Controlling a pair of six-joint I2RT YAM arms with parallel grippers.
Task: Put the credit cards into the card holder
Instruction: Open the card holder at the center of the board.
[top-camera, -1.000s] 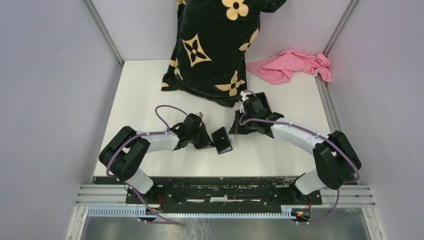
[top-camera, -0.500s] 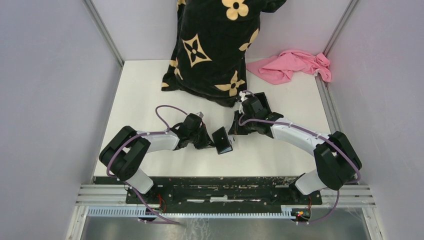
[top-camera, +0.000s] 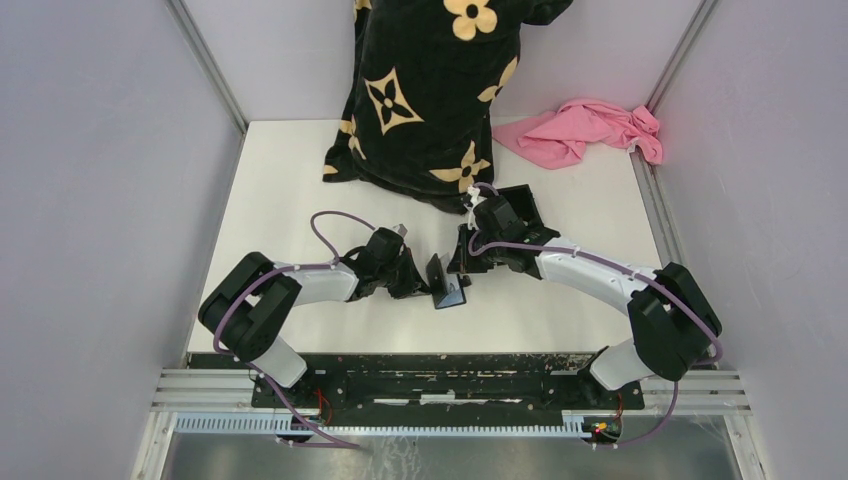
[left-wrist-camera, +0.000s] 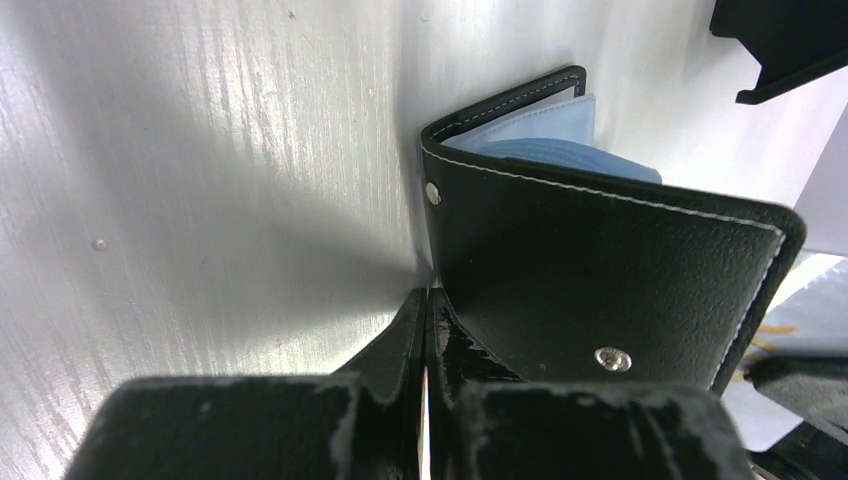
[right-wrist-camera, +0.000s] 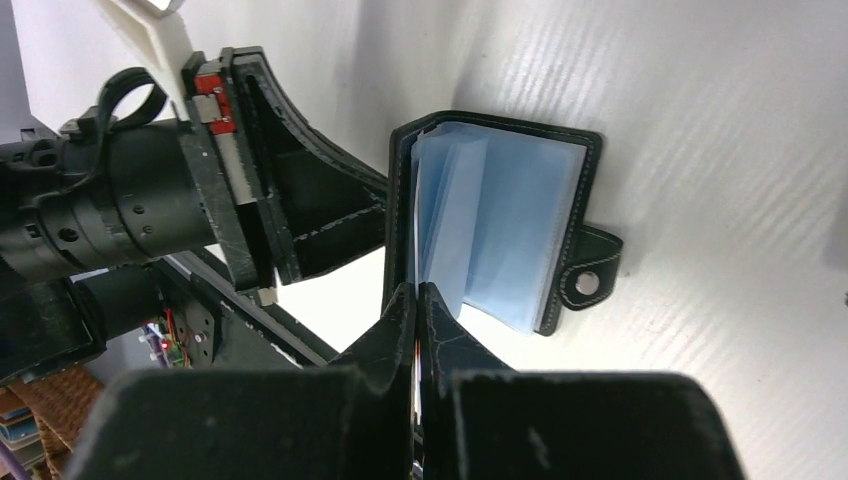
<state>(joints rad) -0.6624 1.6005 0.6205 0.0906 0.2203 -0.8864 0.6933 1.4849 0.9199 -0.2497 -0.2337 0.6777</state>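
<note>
Fingers (left-wrist-camera: 398, 345) of left gripper (left-wrist-camera: 425, 320): fully closed, pressing against outside of raised cover of card holder (left-wrist-camera: 600, 270). Right gripper (right-wrist-camera: 417, 300): fingers pressed together at holder's near edge, by pale blue sleeves (right-wrist-camera: 500, 220); cannot tell if anything is gripped. Holder stands half-open on table (top-camera: 300, 200), ctr, btwn both grippers.
</note>
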